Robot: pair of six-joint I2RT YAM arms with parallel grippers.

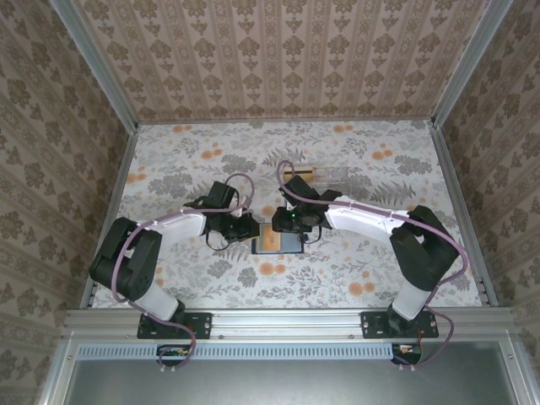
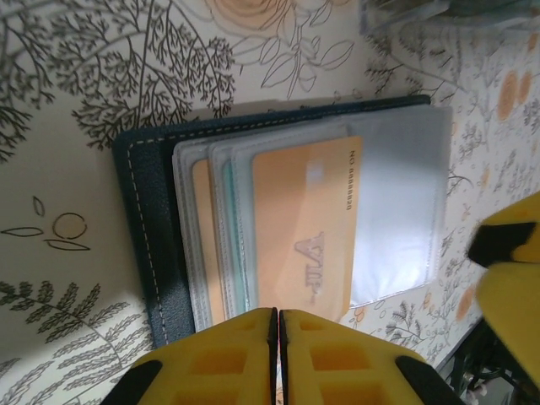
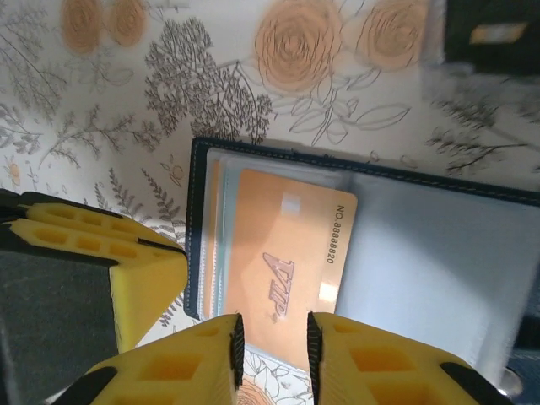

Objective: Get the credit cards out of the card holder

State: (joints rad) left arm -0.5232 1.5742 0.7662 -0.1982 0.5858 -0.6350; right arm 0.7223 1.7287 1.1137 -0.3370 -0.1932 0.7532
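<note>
The card holder (image 1: 278, 245) lies open on the flowered table, its navy cover (image 2: 148, 194) edging a stack of clear pockets. An orange VIP card (image 2: 308, 219) lies on top of the pockets; another orange card (image 2: 202, 245) shows behind it. My left gripper (image 2: 278, 319) is shut, its tips at the holder's near edge by the card's lower corner; whether they pinch anything is hidden. My right gripper (image 3: 272, 337) is open, its fingers either side of the VIP card's (image 3: 287, 245) lower end. In the top view both grippers (image 1: 249, 226) (image 1: 291, 224) meet over the holder.
A clear plastic box (image 1: 325, 175) lies on the table beyond the holder, its edge at the top right of the left wrist view (image 2: 405, 13). The two grippers are close together: a right finger (image 2: 510, 278) shows beside the holder, and the left fingers (image 3: 143, 270) by its left edge.
</note>
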